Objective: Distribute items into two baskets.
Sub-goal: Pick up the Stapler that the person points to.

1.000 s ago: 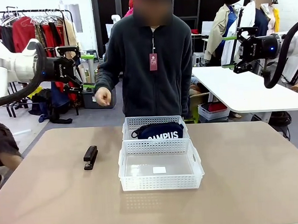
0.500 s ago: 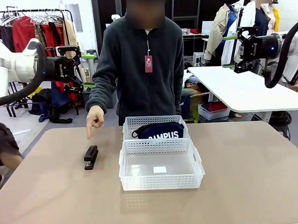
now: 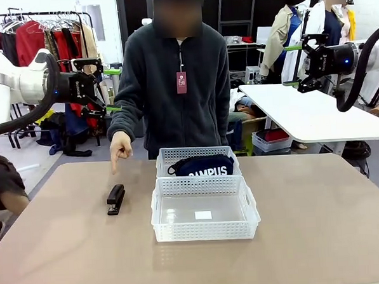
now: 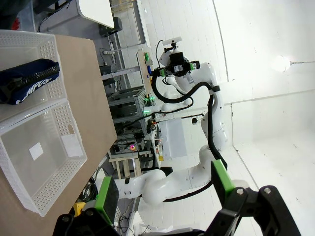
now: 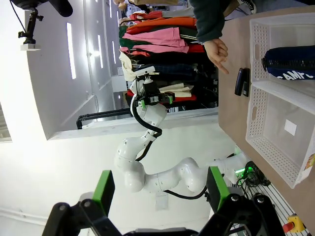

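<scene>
pouch (image 3: 202, 166) in far basket (image 3: 177, 154), sticker (image 3: 203, 215) in near basket (image 3: 204, 232)

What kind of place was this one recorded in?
Probably an indoor robotics lab or workshop: the left gripper and right gripper flank a beige table, with a clothes rack and a white worktable behind.

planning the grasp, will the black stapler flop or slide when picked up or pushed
The stapler looks rigid, so it should keep its shape. Lying flat on the smooth table, it would probably slide rather than roll or tip if nudged. Its narrow, compact body likely feels dense for its size.
</scene>
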Robot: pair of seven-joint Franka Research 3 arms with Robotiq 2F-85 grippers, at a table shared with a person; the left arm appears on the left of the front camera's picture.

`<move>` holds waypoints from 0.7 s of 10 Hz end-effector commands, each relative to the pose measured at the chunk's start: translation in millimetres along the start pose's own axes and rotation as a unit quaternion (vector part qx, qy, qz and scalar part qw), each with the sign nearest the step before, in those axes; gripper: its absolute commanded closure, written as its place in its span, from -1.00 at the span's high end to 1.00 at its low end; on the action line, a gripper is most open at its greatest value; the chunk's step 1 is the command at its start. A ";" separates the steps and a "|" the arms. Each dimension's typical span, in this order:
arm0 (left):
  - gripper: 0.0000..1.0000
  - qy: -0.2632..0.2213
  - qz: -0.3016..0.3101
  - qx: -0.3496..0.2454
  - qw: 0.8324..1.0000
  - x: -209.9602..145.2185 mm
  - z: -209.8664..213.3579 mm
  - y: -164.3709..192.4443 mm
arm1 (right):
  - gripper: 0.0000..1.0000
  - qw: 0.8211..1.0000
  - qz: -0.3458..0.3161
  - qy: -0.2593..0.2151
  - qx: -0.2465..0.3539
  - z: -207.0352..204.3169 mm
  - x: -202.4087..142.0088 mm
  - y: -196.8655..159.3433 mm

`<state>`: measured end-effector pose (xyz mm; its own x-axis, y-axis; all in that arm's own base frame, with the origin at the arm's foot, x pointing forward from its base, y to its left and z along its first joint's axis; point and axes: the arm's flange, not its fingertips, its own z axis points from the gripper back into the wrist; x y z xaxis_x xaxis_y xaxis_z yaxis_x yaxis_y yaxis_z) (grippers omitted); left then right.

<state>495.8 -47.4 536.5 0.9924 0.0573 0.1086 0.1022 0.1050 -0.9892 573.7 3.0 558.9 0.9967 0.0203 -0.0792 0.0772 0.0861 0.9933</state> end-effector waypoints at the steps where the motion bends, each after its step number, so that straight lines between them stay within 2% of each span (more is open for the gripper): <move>1: 1.00 -0.002 -0.002 0.000 1.000 -0.1 0.6 -2.2 | 1.00 1.000 -0.003 -0.002 0.009 -0.4 0.1 3.9; 5: 1.00 0.000 0.000 0.000 1.000 0.0 0.0 0.0 | 1.00 1.000 -0.003 -0.002 0.009 -0.4 0.1 3.9; 6: 1.00 -0.021 -0.022 0.047 0.998 -2.8 -4.0 -7.3 | 1.00 1.000 -0.003 -0.002 0.009 -0.4 0.1 3.9; 7: 1.00 -0.013 -0.027 0.074 0.997 -5.2 -6.3 -15.6 | 1.00 1.000 -0.003 -0.002 0.009 -0.4 0.1 3.9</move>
<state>495.1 -50.0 541.2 0.9873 0.0746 0.1405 0.1252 0.1799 -0.9757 573.7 3.0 558.9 0.9966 0.0203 -0.0793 0.0772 0.0860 0.9933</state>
